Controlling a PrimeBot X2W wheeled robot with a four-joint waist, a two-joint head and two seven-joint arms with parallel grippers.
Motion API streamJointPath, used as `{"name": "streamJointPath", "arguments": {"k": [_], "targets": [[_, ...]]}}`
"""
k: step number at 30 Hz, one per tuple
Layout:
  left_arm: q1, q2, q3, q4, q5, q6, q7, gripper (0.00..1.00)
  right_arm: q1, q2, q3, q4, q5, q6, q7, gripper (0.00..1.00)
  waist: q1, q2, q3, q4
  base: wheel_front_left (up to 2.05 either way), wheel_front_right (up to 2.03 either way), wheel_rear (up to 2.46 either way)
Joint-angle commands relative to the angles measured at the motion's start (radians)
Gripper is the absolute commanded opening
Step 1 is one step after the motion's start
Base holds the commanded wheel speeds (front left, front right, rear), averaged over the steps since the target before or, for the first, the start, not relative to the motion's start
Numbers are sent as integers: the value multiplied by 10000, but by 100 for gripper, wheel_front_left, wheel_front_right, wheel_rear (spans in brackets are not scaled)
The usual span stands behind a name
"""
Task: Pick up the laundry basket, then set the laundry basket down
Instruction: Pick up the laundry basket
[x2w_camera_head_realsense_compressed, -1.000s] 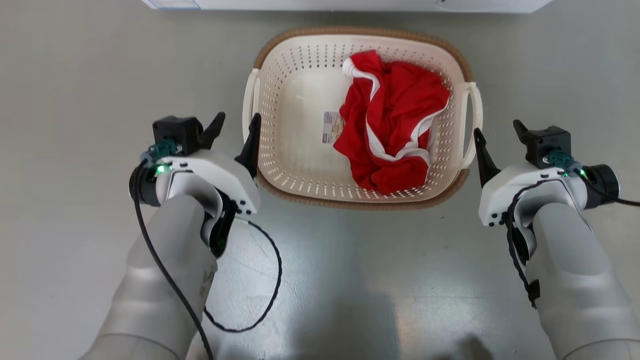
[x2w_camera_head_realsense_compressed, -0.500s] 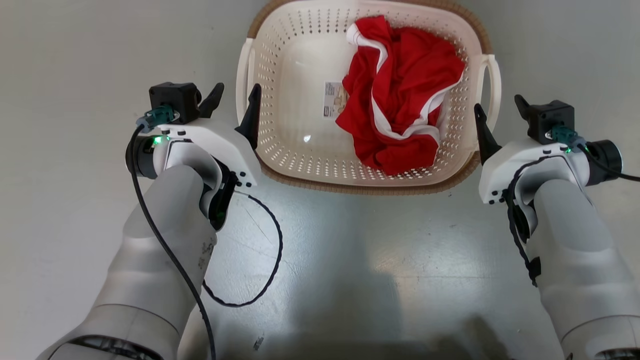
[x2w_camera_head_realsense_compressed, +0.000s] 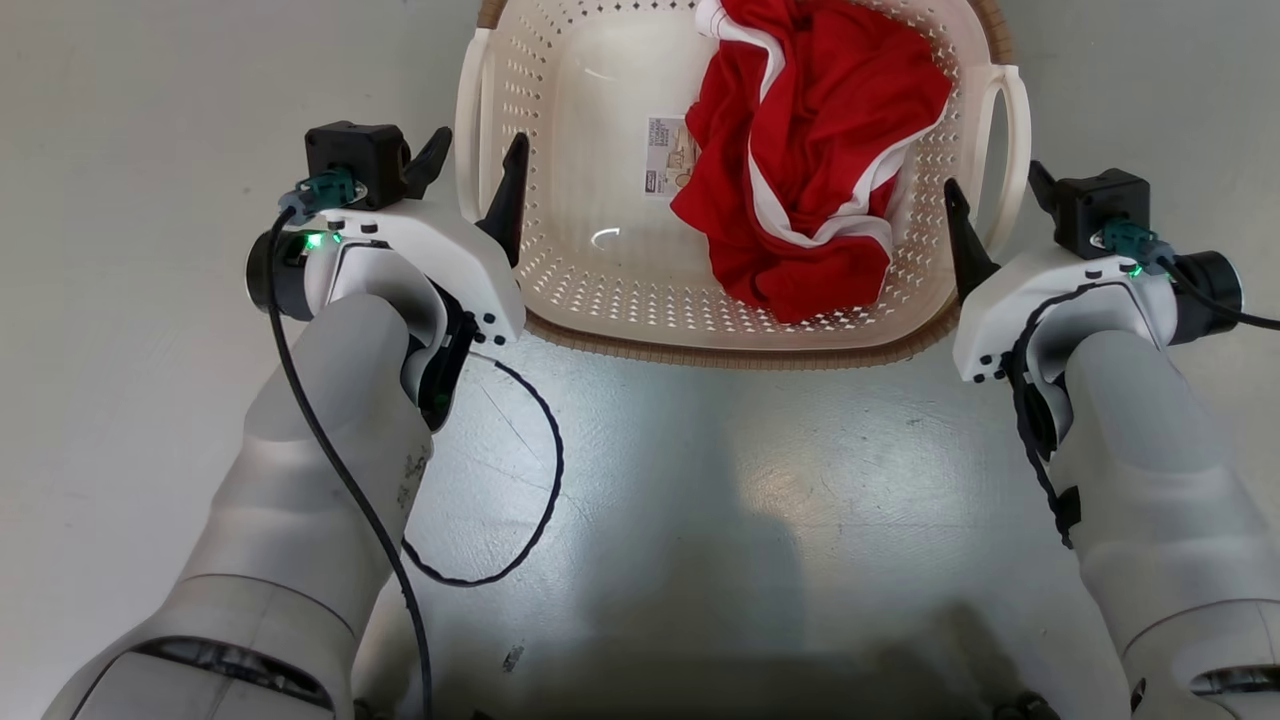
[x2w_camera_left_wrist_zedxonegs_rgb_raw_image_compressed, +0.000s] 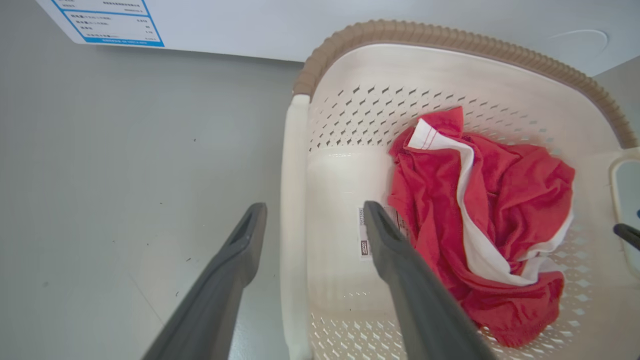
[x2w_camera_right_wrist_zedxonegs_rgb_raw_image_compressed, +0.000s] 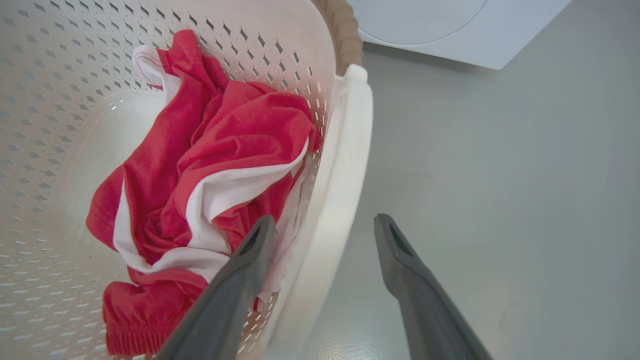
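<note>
Nearer in view since the head dipped, the basket (x2w_camera_head_realsense_compressed: 600, 290) rests on the floor (x2w_camera_head_realsense_compressed: 700, 480), long axis across the robot. Its left handle (x2w_camera_head_realsense_compressed: 463, 110) now lies between the fingers of the left claw (x2w_camera_head_realsense_compressed: 479, 138), its right handle (x2w_camera_head_realsense_compressed: 1020, 130) between those of the right claw (x2w_camera_head_realsense_compressed: 990, 177); both claws stand wide, gripping nothing.

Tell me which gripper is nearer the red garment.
Right. The right gripper straddles the laundry basket's right handle, beside the red garment; the left gripper straddles the left handle, across the basket from it.
</note>
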Motion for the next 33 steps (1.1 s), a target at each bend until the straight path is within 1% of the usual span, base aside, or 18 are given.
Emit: {"name": "streamJointPath", "arguments": {"k": [1, 12, 18, 25, 33], "targets": [[-39, 240, 24, 24, -69, 120, -62, 100, 107, 126, 270, 31, 161, 62, -179, 100, -1, 0, 19, -23, 0, 0, 0], [-427, 240, -520, 523, -378, 213, -62, 100, -168, 126, 689, 414, 623, 62, -361, 100, -1, 0, 207, -177, 0, 0, 0], [-597, 240, -873, 790, -561, 346, -62, 100, -241, 126, 820, 592, 764, 62, -455, 100, -1, 0, 314, -223, 0, 0, 0], [-746, 240, -1045, 970, -621, 435, -62, 100, -352, 126, 917, 705, 825, 62, -508, 100, -1, 0, 406, -252, 0, 0, 0], [-842, 240, -1159, 992, -634, 441, -62, 100, -437, 126, 1131, 802, 966, 62, -549, 100, -1, 0, 469, -231, 0, 0, 0]]}}
